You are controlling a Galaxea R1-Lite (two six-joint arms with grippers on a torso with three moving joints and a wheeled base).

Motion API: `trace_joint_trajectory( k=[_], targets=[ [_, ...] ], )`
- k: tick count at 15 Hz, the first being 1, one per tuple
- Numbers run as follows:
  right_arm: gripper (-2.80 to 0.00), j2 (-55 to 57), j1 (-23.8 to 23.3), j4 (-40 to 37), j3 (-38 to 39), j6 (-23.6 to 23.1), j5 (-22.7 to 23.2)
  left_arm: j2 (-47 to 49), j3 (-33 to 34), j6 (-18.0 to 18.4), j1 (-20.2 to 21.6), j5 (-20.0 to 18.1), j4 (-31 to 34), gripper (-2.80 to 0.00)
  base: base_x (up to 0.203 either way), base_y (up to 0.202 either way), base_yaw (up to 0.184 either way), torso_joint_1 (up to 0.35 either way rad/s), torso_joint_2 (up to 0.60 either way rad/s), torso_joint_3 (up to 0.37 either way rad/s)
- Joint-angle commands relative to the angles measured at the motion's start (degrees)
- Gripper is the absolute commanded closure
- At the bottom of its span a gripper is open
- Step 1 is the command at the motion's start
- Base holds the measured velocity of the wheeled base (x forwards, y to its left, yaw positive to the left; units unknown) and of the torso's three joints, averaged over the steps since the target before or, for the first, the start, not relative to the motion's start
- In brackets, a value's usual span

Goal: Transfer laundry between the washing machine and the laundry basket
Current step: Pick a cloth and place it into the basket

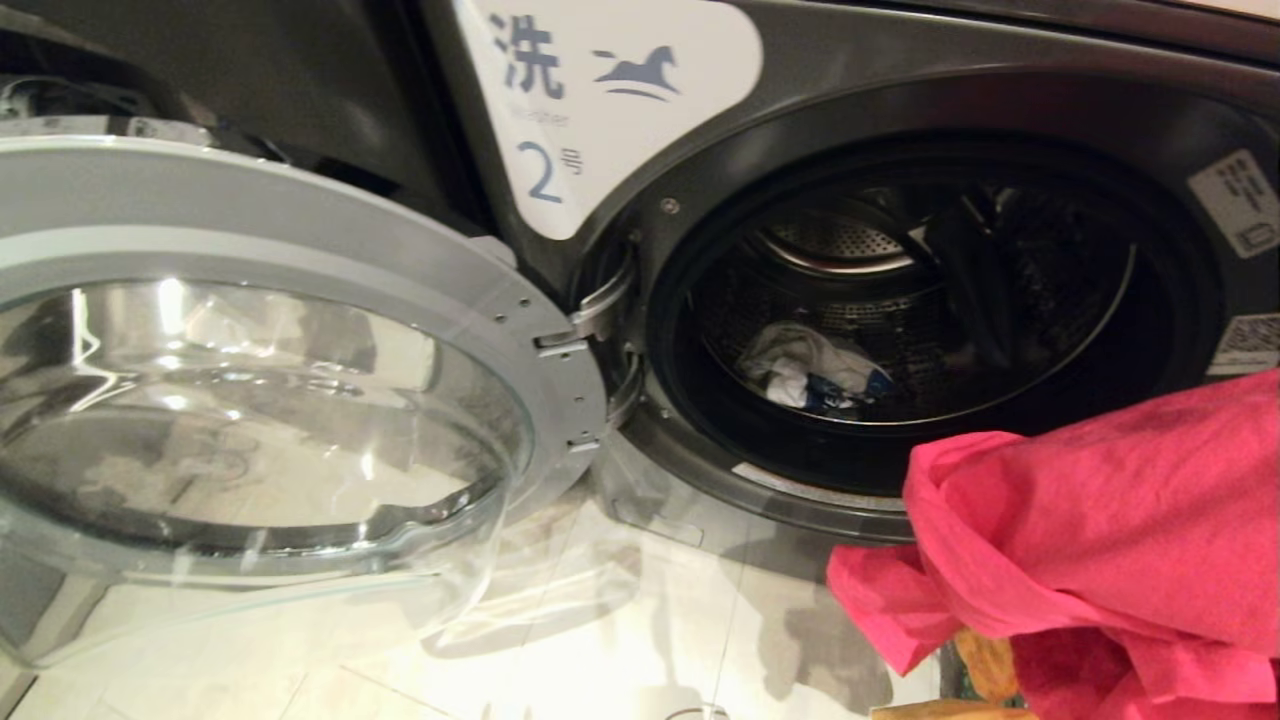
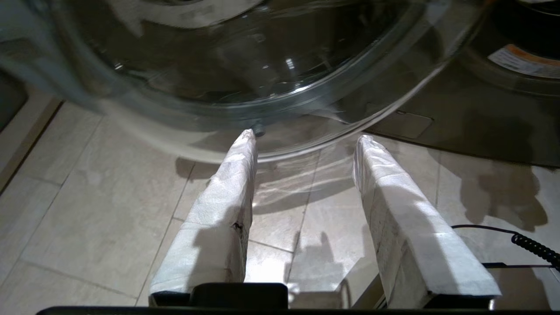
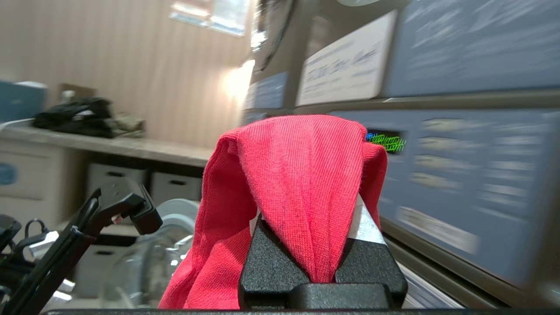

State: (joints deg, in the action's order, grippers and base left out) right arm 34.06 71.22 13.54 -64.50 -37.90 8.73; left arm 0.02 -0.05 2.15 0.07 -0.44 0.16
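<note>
Washer (image 1: pixel 930 120): number 2, door (image 1: pixel 250 400) swung open to its left.
Drum: white garment (image 1: pixel 810 368) lies on its floor.
Red garment (image 3: pixel 302 175): pinched in right claw (image 3: pixel 306 227), draped over its fingers, raised beside the washer front.
Left claw (image 2: pixel 306 144): empty, fingers apart, low over floor tiles (image 2: pixel 87 210) under the door.
</note>
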Motion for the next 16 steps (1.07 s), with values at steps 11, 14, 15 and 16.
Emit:
trace_joint_trajectory(
  k=[11, 14, 15, 16],
  targets=[
    [0.0, 3.9, -0.9, 0.0, -2.1, 0.3, -13.0, 0.0, 0.0, 0.1, 0.0, 0.0, 0.0, 0.0, -0.001, 0.006, -0.139, 0.0, 0.0, 0.003],
    [0.0, 6.7, -2.2, -0.3, -4.2, 3.9, -27.9, 0.0, 0.0, 0.0, 0.0, 0.0, 0.0, 0.0, 0.0, 0.0, 0.0, 0.0, 0.0, 0.0],
    [0.0, 7.8, -3.1, -0.4, -5.1, 4.7, -33.7, 0.0, 0.0, 0.0, 0.0, 0.0, 0.0, 0.0, 0.0, 0.0, 0.0, 0.0, 0.0, 0.0],
    [0.0, 8.8, -3.8, -0.5, -5.8, 6.0, -38.8, 0.0, 0.0, 0.1, 0.0, 0.0, 0.0, 0.0, 0.0, 0.0, 0.0, 0.0, 0.0, 0.0]
  ],
)
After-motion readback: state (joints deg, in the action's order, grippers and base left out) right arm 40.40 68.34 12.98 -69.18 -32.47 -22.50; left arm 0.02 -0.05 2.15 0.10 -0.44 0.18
